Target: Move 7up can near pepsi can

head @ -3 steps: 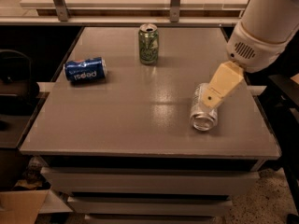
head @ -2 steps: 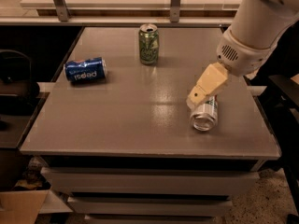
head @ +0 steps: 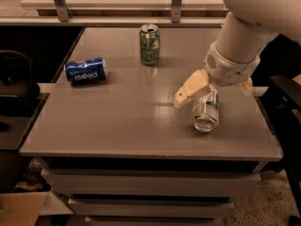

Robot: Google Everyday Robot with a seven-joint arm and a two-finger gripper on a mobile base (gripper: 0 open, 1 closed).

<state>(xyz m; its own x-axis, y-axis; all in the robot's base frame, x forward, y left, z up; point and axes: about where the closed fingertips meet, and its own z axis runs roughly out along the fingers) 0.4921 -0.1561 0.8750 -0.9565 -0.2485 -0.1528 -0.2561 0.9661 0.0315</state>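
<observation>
The 7up can (head: 206,111), white-silver with a red mark, lies on its side at the right of the grey table (head: 127,121), one silver end toward the camera. My gripper (head: 211,94) hangs low over the can's far end and is open. One cream finger (head: 190,88) is to the can's left, and the other finger (head: 246,85) shows at the right behind the wrist. The can rests on the table. The pepsi can (head: 86,70), deep blue, lies on its side at the table's left, well apart from the 7up can.
An all-green can (head: 149,44) stands upright at the back middle of the table. A shelf with metal posts (head: 176,4) runs behind the table. A dark chair (head: 14,84) is at the left and a cardboard box (head: 19,206) on the floor.
My arm has swung left and come lower over the 7up can, with the left finger now past the can's left side. The can has not moved.
</observation>
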